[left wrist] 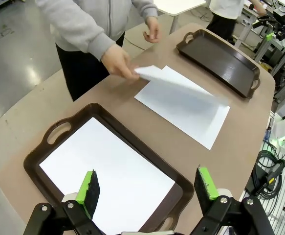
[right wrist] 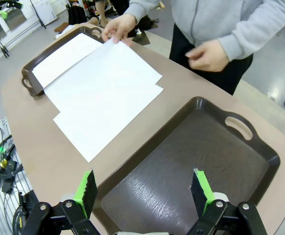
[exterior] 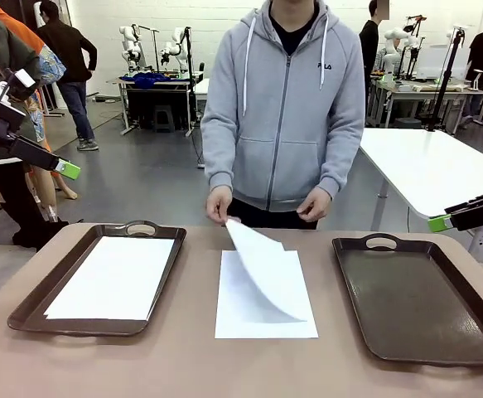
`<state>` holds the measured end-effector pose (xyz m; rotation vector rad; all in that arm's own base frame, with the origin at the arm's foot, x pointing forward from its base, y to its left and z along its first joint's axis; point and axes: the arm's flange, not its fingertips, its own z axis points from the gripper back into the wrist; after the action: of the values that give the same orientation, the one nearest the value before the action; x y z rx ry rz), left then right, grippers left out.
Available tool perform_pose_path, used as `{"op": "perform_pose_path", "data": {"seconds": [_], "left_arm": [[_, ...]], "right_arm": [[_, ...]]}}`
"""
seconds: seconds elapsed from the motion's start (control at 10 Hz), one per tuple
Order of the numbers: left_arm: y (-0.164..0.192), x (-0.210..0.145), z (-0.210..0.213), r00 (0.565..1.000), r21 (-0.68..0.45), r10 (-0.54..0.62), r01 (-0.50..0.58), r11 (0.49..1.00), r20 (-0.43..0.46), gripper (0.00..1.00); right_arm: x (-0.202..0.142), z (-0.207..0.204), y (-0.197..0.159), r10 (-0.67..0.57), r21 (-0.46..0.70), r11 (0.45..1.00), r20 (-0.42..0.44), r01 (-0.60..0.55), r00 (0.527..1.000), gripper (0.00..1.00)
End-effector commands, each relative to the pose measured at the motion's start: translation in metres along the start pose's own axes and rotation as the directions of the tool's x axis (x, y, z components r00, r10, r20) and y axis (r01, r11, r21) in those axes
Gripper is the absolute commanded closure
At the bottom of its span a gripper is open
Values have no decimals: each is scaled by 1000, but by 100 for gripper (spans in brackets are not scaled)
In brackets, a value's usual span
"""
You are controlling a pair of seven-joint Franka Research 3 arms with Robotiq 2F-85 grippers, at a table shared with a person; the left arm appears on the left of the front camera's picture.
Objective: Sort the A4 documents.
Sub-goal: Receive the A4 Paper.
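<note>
Beige round-cornered tabletop [exterior: 183, 369] fills the lower half of the front view, shared between robot and person. Two dark brown rectangular plastic trays with handles sit on it as sorting bins. The left tray [exterior: 36, 298] is lower left. The right tray [exterior: 415, 298] is lower right, bare floor, nothing in it yet. A plain white A4 sheet [exterior: 113, 278] lies flat inside the left tray, looks already sorted there. A small stack of white A4 sheets [exterior: 262, 323] lies on the table at bottom centre, between the trays and touching neither; sheet count can't tell. Likely the unsorted pile, put in reach of both arms. Its top sheet [exterior: 266, 269] is peeled up at the far corner and curls over, pinched by the person's hand [exterior: 219, 203], probably to separate it from the one below. The other hand [exterior: 316, 203] hangs free, centre frame. Left gripper [left wrist: 147, 186] hovers over the near end of the left tray, jaws spread wide, nothing between the green pads. Right gripper [right wrist: 144, 188] hovers over the near edge of the right tray, equally wide, empty. Both sit clear of the centre pile, I judge to leave the person room
</note>
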<state>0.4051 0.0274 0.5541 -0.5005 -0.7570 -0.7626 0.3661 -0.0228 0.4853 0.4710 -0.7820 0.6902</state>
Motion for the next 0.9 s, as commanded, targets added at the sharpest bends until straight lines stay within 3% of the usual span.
{"op": "perform_pose_path", "data": {"seconds": [0.0,0.8], "left_arm": [[0,-1,-1,1000,-6,-9,9,1000,16,0],[0,-1,-1,1000,-6,-9,9,1000,16,0]], "right_arm": [[-1,-4,-3,6,19,1000,26,-6,1000,0],[-1,-4,-3,6,19,1000,26,-6,1000,0]]}}
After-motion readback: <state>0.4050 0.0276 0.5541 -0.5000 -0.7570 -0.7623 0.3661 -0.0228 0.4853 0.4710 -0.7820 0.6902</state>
